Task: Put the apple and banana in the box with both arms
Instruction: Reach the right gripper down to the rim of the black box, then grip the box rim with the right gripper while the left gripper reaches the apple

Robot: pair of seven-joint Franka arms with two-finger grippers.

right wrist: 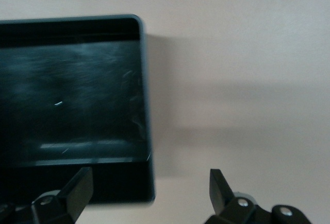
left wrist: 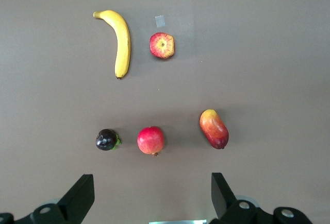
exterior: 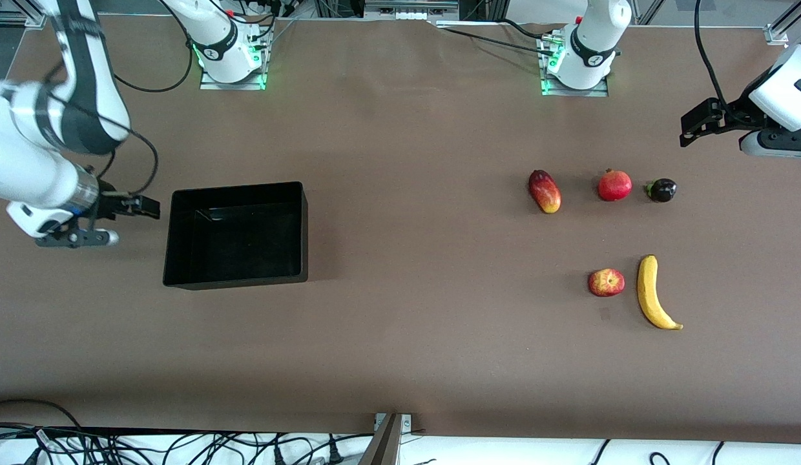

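Apple (exterior: 606,283): on the table toward the left arm's end, just beside the banana and apart from it; dimpled top up in the left wrist view (left wrist: 162,45).
Banana (exterior: 654,294): flat on the table, curved, dark tip pointing away from the front camera; on the apple's side nearer the left arm's end of the table.
Box (exterior: 174,242): black, open-topped, nothing inside, toward the right arm's end of the table, well apart from all the fruit.
Other fruit: mango (exterior: 544,191), pomegranate (exterior: 615,185) and a small dark fruit (exterior: 662,190) in a row, farther from the front camera than apple and banana.
Left gripper (left wrist: 152,195): up in the air over bare table at the left arm's end, near the dark fruit; jaws spread wide, nothing between them.
Right gripper (right wrist: 149,195): over the table just beside the box, at its wall toward the right arm's end; jaws spread wide, nothing held.
Table (exterior: 400,129): brown surface, small pale tape scrap (left wrist: 160,21) near the apple.
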